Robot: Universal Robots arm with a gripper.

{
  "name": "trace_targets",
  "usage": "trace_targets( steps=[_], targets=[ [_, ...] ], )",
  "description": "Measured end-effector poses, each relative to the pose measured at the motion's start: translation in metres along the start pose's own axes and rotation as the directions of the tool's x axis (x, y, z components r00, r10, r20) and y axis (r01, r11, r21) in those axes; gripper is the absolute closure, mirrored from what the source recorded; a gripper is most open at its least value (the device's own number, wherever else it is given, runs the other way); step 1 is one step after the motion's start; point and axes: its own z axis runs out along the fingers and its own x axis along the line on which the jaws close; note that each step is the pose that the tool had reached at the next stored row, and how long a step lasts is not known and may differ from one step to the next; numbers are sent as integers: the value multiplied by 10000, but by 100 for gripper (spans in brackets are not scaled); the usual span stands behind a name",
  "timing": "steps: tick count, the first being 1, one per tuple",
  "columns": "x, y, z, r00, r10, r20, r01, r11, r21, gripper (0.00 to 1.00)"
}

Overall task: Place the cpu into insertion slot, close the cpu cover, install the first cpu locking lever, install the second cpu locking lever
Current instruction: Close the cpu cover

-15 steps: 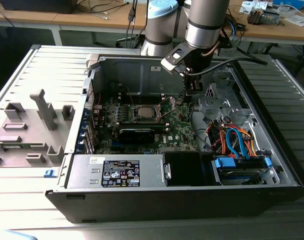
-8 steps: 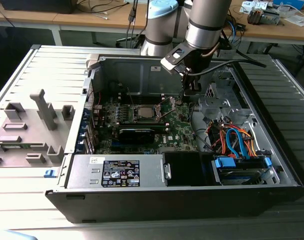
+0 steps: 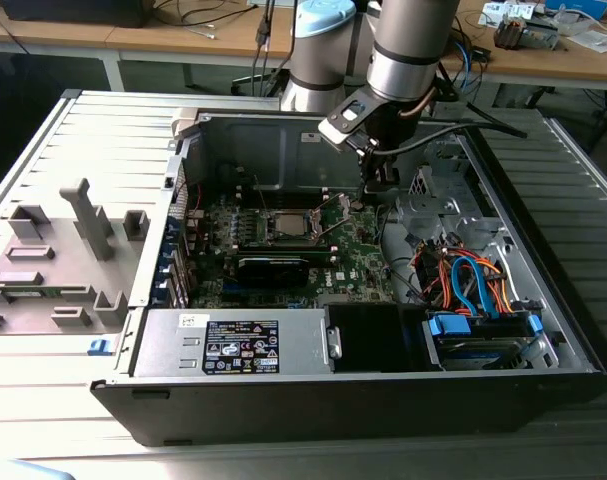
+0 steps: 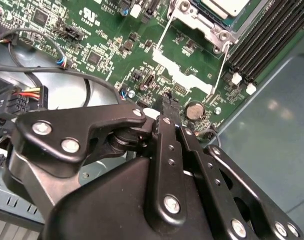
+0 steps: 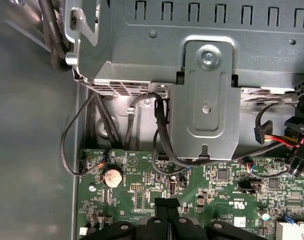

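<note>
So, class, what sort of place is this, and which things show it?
Probably a robotics lab or workshop: a robot arm reaches into an open computer case, with wooden workbenches strewn with cables and electronics behind.

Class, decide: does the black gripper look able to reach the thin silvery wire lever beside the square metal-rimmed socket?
Probably yes. The black gripper hangs above the green circuit board, close to the thin silvery wire lever; no cable or part lies between them in the second wrist view.

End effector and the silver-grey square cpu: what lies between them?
In the second wrist view, the thin silvery metal cpu cover frame, swung open, lies between end effector and cpu.
</note>
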Motion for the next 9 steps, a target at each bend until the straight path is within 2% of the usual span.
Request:
trace_targets(
  steps=[9],
  targets=[
    [5,-48,140,10000,-11,2,11,10000,0,89]
  ],
)
